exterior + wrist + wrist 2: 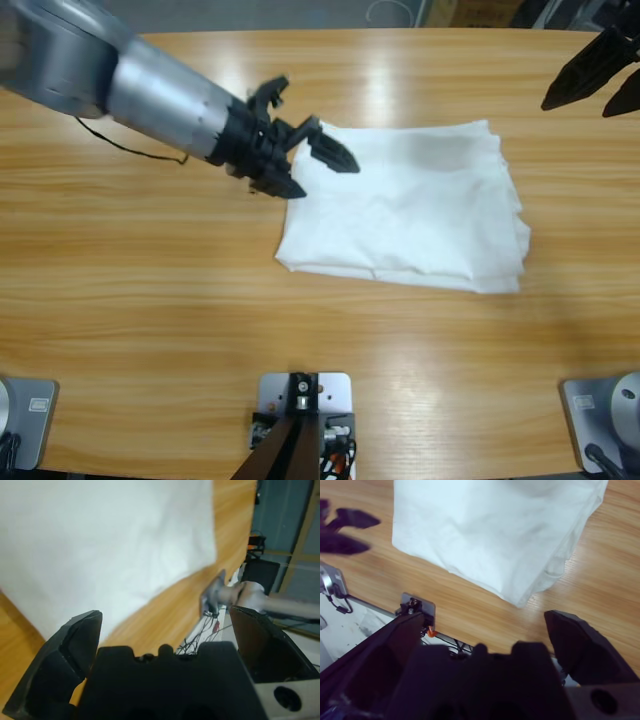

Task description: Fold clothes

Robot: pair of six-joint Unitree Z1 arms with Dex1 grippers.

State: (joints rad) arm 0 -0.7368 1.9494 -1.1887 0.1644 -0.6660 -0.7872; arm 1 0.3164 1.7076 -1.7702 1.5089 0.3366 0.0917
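T-shirt [410, 205]: lying folded on the bench [150, 300], long axis running left-right.
Left fingers [322, 160]: spreading released over its left edge.
Right fingers [600, 85]: hanging released, apart.

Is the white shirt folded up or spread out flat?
Folded. The T-shirt lies as a compact rectangle, with stacked layers showing along its edge in the high and right wrist views; no sleeves stick out.

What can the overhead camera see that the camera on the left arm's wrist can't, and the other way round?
Only the high view shows the whole folded white T-shirt in outline, the left arm's silver forearm, and the right gripper apart from the cloth at the top right corner.

Only the left wrist view shows this part of the room past the table's edge: cables, a dark cabinet, a wooden frame.

Both show the shirt lying on the wooden table and the left gripper, open, by the shirt's corner.
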